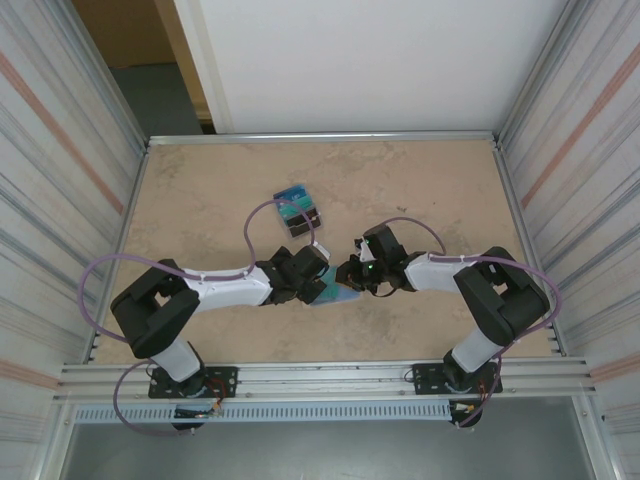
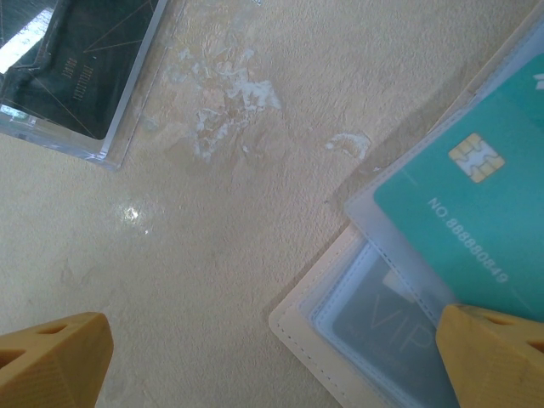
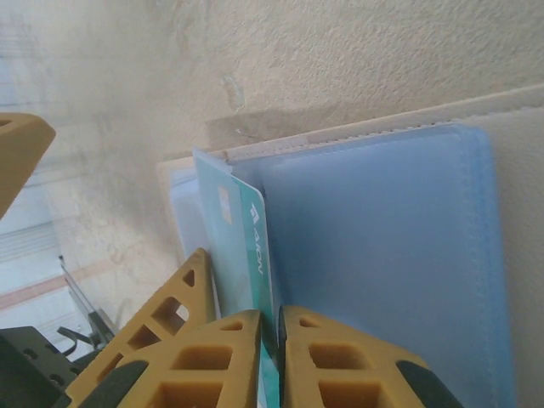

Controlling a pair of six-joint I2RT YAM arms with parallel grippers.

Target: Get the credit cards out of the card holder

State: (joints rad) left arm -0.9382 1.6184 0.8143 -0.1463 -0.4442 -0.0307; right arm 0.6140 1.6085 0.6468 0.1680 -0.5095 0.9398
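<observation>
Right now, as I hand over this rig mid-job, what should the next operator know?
Left gripper: open, low over the table, one finger above the open wallet.
Right gripper: shut on the edge of a teal card, not yet out of the wallet.
Wallet lies between the grippers; a dark card sits in another sleeve.
Done: a pile of cards lies farther back, apart.
Left: draw the teal card out, then the dark card.
</observation>
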